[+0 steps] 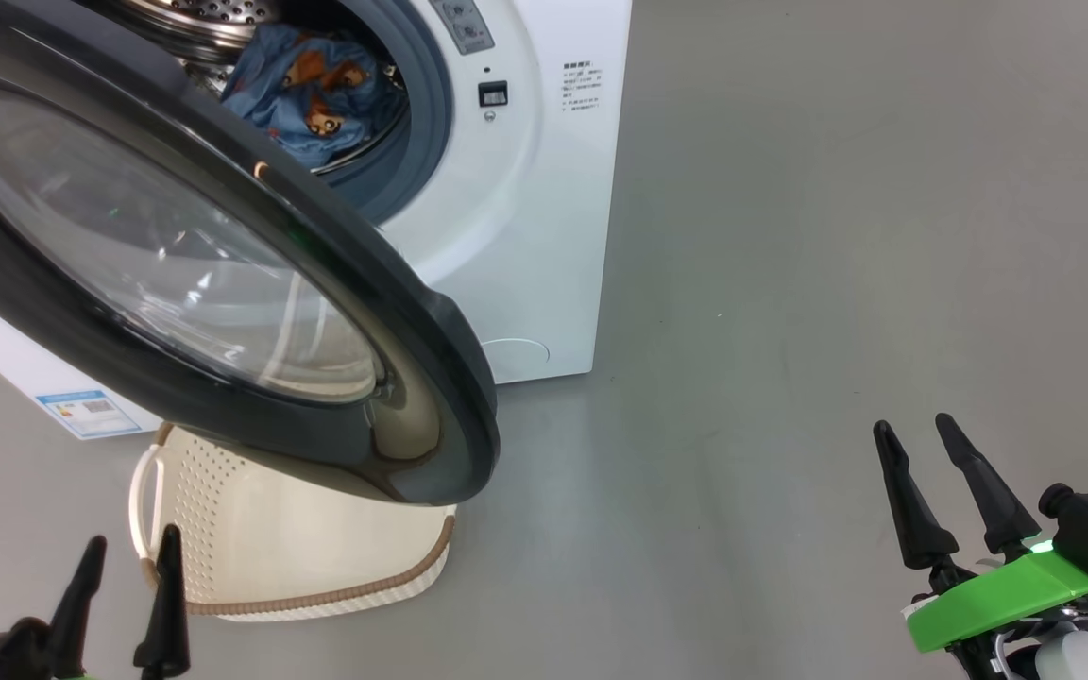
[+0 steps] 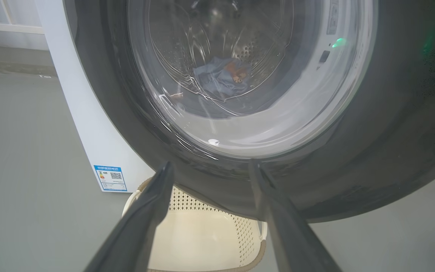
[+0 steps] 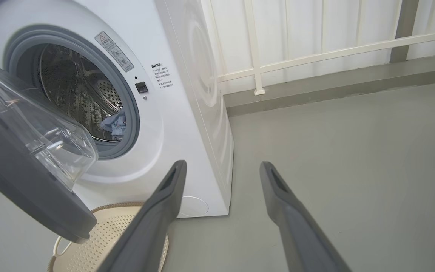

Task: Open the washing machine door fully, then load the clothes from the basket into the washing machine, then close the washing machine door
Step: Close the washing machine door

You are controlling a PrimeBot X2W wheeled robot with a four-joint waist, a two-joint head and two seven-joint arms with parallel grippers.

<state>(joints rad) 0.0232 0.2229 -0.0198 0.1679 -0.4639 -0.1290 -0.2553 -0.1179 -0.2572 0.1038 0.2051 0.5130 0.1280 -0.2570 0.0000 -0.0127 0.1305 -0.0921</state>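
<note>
The washing machine door (image 1: 383, 312) stands part-open, its black ring and glass bowl swung out over the basket (image 1: 298, 548). Light-blue clothes (image 1: 313, 94) with orange-brown prints lie in the steel drum of the white washing machine (image 1: 525, 236). What shows of the cream basket's inside (image 2: 198, 241) holds no clothes. My left gripper (image 1: 128, 543) is open at the lower left, its tips just short of the door's outer ring (image 2: 391, 132). My right gripper (image 1: 912, 430) is open over bare floor, far right of the door (image 3: 32, 185), with the clothes (image 3: 116, 124) showing in the drum.
Grey floor (image 1: 790, 283) spreads wide to the right of the machine. A white railing (image 3: 315, 56) and a raised kerb run behind it. A small round flap (image 3: 196, 206) sits low on the machine's front. A blue label (image 2: 110, 177) marks its lower left corner.
</note>
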